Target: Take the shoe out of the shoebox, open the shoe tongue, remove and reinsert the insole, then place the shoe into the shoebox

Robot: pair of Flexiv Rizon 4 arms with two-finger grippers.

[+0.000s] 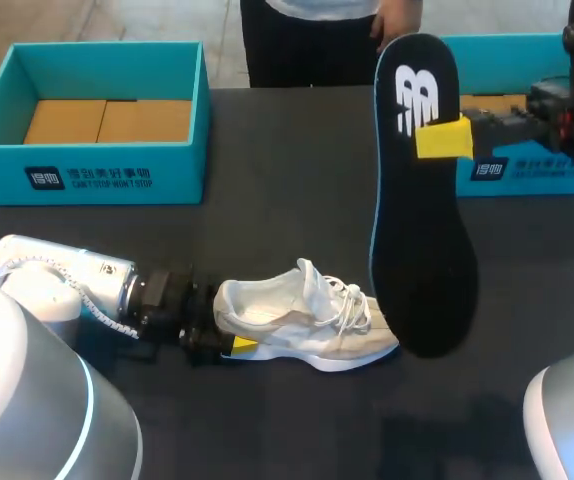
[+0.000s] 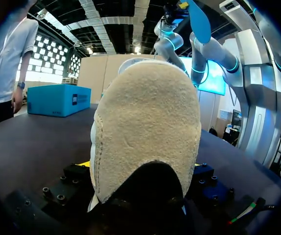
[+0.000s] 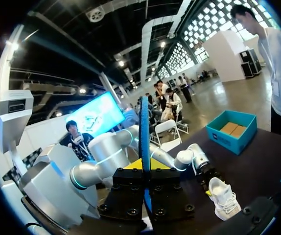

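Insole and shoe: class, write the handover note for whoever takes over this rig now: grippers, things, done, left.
Left gripper shut on the shoe at its heel; the shoe stands on the table, outside the shoebox.
Right gripper shut on the insole, held upright off the table near the shoe's toe.
The shoebox is open at the table's far left.
Done: shoe out, insole removed.
Left: reinsert the insole, put the shoe back in the shoebox.
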